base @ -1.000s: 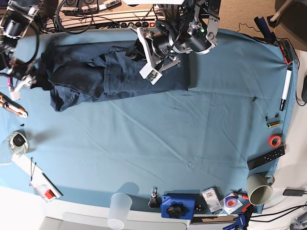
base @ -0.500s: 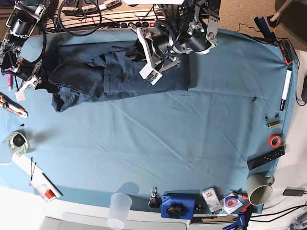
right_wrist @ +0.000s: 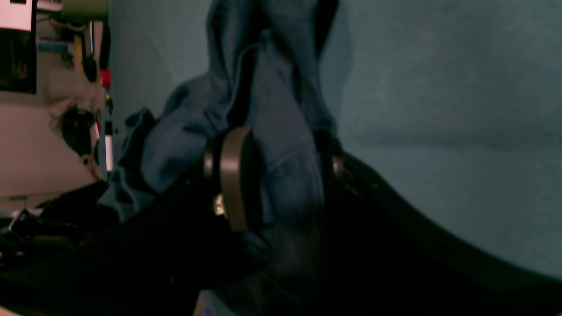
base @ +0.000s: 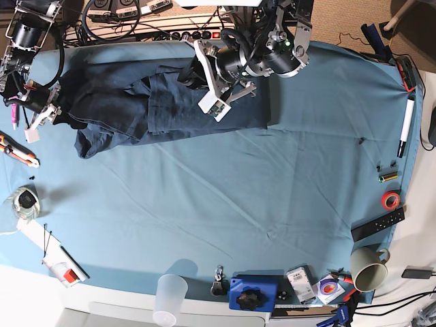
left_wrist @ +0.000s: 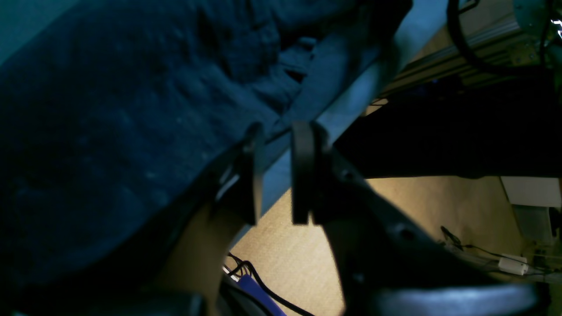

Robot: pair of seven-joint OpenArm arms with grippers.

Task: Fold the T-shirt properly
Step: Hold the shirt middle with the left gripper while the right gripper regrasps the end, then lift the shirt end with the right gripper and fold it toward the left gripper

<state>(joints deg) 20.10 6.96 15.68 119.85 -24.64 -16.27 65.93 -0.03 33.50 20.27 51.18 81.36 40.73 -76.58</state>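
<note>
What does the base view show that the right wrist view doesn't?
Only the base view: the whole sky-blue table cloth, the left gripper over the shirt's far edge, and clutter along the borders, such as a mug, a clear cup and a red tape roll.
Only the right wrist view: the right gripper close up, fingers either side of a bunched navy fold.
Both: the T-shirt, crumpled, on the cloth.

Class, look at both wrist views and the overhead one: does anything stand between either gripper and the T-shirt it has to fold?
Nothing visible does. The right gripper already has a bunch of the T-shirt between its jaws. The left gripper sits at the shirt's far edge by the table cloth, jaws slightly apart; whether fabric is pinched is unclear.
</note>
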